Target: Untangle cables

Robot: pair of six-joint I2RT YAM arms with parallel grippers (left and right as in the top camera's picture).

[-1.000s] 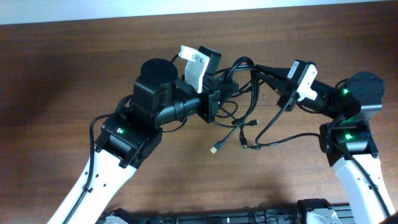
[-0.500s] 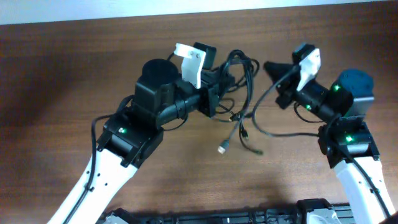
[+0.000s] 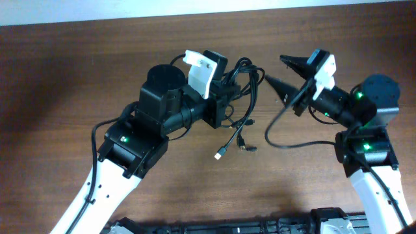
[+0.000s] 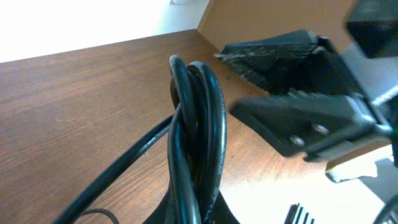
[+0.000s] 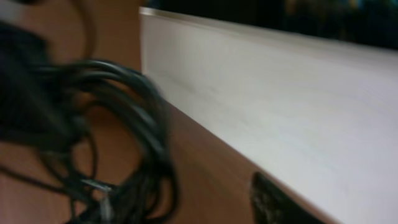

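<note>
My left gripper clamps the cables bunched in the air over the tabletop's middle, my right gripper gapes open just beside them, and a careless tug here could cinch the knot or snag the dangling plugs.

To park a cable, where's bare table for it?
Bare table left of the left arm, and in front between it and the right arm. Crowded where the left pincer grips the cables, near the right pincer.
</note>
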